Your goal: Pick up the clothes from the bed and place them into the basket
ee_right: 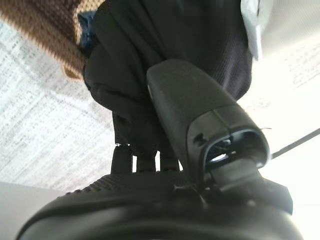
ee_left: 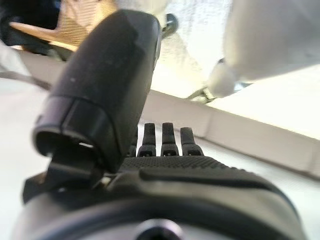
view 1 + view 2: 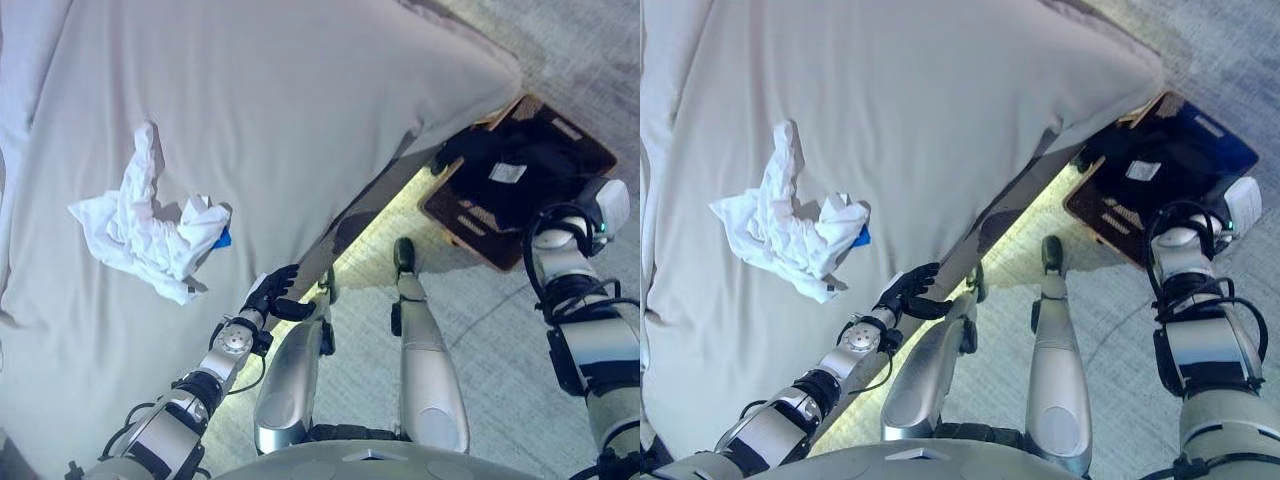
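While the bed [image 3: 300, 110] carried only a crumpled white garment [image 3: 150, 225], long axis running from the far end down toward the near edge, it looked light and limp; best pinched at the bunched middle. Dark clothes [image 3: 515, 165] filled the basket [image 3: 455, 215]. Left hand [image 3: 272, 292] was empty, fingers relaxed; right hand [image 1: 210, 125] was clamped on dark cloth.

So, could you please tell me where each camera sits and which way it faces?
Left and right eye views: head, looking down at bed, white garment, basket; both arms show.
Left wrist view: along the left hand, toward the bed's edge.
Right wrist view: along the right hand, into dark clothing.
Shared: bed, basket.
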Robot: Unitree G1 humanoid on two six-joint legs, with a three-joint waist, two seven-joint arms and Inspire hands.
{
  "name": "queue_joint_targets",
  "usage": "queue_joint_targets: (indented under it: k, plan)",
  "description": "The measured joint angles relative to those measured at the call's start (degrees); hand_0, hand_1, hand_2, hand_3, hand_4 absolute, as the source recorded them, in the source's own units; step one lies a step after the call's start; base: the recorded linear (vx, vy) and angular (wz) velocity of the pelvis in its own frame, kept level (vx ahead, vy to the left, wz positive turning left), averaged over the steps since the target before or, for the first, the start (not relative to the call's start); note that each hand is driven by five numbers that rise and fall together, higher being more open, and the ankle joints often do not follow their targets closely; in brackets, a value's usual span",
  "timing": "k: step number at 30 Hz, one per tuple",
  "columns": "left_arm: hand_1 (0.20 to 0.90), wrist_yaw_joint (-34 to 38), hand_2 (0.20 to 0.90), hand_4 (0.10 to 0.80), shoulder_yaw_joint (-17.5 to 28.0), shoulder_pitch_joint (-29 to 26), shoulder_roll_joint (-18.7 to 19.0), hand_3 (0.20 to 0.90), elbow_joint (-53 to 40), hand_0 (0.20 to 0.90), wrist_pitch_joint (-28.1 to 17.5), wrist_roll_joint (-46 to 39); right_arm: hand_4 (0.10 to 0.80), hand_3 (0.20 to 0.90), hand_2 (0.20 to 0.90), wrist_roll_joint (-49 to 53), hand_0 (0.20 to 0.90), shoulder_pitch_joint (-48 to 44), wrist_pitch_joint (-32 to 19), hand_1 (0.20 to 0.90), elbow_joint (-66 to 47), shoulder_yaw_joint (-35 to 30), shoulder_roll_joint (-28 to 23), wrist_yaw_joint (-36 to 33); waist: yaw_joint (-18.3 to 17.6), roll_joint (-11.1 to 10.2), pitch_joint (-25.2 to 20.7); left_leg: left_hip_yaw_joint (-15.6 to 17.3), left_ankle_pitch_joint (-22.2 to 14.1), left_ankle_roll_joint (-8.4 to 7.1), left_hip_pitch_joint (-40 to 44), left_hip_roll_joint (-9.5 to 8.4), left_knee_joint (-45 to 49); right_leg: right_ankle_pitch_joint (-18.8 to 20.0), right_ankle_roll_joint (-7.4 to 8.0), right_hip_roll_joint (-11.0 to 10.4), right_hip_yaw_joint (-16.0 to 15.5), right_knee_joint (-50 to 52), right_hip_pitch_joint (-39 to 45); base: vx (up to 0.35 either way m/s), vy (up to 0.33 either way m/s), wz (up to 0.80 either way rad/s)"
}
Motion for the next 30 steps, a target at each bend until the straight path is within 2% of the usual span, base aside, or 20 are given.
queue_joint_targets:
  k: [3,7,9,15,17,20,22,24,25,27,30]
  plan:
    - [0.900,0.1,0.900,0.800,0.1,0.3,0.3,0.900,-0.2,0.900,0.3,-0.8,0.800,0.900,0.900,0.0,0.900,-1.1,1.8,0.900,0.0,1.4,0.0,1.1,0.7,0.0,0.0,-2.0,0.0,0.00,-1.1,-0.30,-1.1,0.0,0.00,-0.1,-0.8,-0.1,-1.2,0.005,-0.016,0.12]
    - [0.900,0.1,0.900,0.800,0.1,0.4,0.4,0.900,-0.3,0.900,1.1,-1.0,0.800,0.900,0.900,0.0,0.900,-1.1,3.0,0.900,-0.6,1.4,-0.4,2.6,1.0,-0.1,0.1,-3.1,0.0,0.02,-1.2,-0.18,-1.1,0.0,0.01,-0.1,-1.5,-0.1,-0.9,0.003,-0.026,0.12]
    - [0.900,0.0,0.900,0.800,0.5,0.4,0.5,0.900,-0.4,0.900,1.2,-1.0,0.800,0.900,0.900,1.3,0.900,0.0,4.5,0.900,-4.7,1.3,-1.4,4.9,1.0,-0.3,0.2,-3.4,1.3,-0.22,-1.1,0.17,-0.9,0.1,0.13,0.3,-1.7,-0.3,-0.2,0.039,-0.022,0.01]
    - [0.900,-0.3,0.900,0.800,4.0,0.4,2.4,0.900,-2.0,0.900,3.4,-1.0,0.800,0.900,0.900,7.1,0.900,11.4,5.6,0.900,-20.7,-0.6,-2.3,7.9,-0.6,-3.4,2.2,-4.6,1.1,-0.72,4.5,0.96,-0.9,1.3,-0.75,1.0,-3.1,-3.3,7.6,0.062,0.014,0.10]
    - [0.900,-0.4,0.900,0.800,4.4,0.4,3.5,0.900,-2.2,0.900,3.9,-0.9,0.800,0.900,0.900,10.7,0.900,14.7,5.7,0.900,-23.6,-3.1,-2.2,9.5,-1.5,-4.6,2.7,-4.7,0.5,-0.95,6.9,1.14,-1.0,1.5,-0.90,1.6,-3.2,-4.4,10.6,0.068,0.037,0.03]
    - [0.900,-0.9,0.900,0.800,7.8,0.4,4.1,0.900,-1.4,0.900,5.9,-0.6,0.800,0.900,0.900,21.4,0.900,19.9,5.2,0.900,-28.4,-8.5,-2.0,14.3,-2.2,-6.4,2.9,-4.7,-0.5,-1.25,10.5,1.43,-1.2,2.2,-0.68,1.6,-3.6,-7.6,15.7,0.168,0.059,0.00]
    - [0.900,-0.9,0.900,0.800,9.1,0.6,4.4,0.900,-1.0,0.900,6.1,0.1,0.800,0.900,0.900,32.7,0.900,22.6,2.3,0.900,-28.7,-12.2,-1.2,16.6,-2.2,-7.5,2.9,-4.7,-1.2,-1.13,12.9,1.51,-1.7,2.8,-0.11,1.8,-3.6,-10.2,19.1,0.170,0.107,-0.03]
    - [0.900,-0.6,0.900,0.800,10.4,1.8,4.4,0.900,0.1,0.900,5.9,0.1,0.800,0.900,0.900,44.6,0.900,24.8,-2.7,0.900,-33.9,-18.0,3.8,18.2,-2.9,-8.8,2.8,-4.1,-1.5,-1.07,15.0,1.43,-2.0,3.3,-0.10,1.8,-3.3,-12.3,21.8,0.119,0.197,-0.12]
    - [0.900,-0.1,0.900,0.800,10.7,2.3,4.5,0.900,1.2,0.900,5.7,0.1,0.800,0.900,0.900,49.5,0.900,26.3,-7.8,0.900,-39.2,-19.4,7.7,19.3,-3.4,-9.5,2.7,-3.5,-2.2,-1.11,15.6,1.38,-1.9,3.3,-0.09,1.8,-3.1,-13.1,22.6,0.127,0.247,-0.22]
    - [0.900,0.2,0.900,0.800,11.2,2.3,3.6,0.900,3.1,0.900,5.9,0.1,0.800,0.900,0.900,51.5,0.900,27.6,-14.8,0.900,-48.1,-18.3,15.1,22.3,-4.5,-10.1,2.6,-3.4,-2.5,-1.13,16.5,1.24,-1.9,3.9,0.47,1.7,-3.2,-14.3,24.2,0.127,0.213,-0.07]
    - [0.900,0.0,0.900,0.800,11.2,2.4,1.5,0.900,2.6,0.900,5.9,0.1,0.800,0.900,0.900,46.6,0.900,26.1,-16.0,0.900,-50.2,-12.6,16.0,25.2,-2.9,-10.1,2.6,-4.1,-2.6,-1.10,18.4,1.08,-1.8,4.0,0.37,1.5,-4.0,-14.4,26.5,0.110,0.190,0.18]
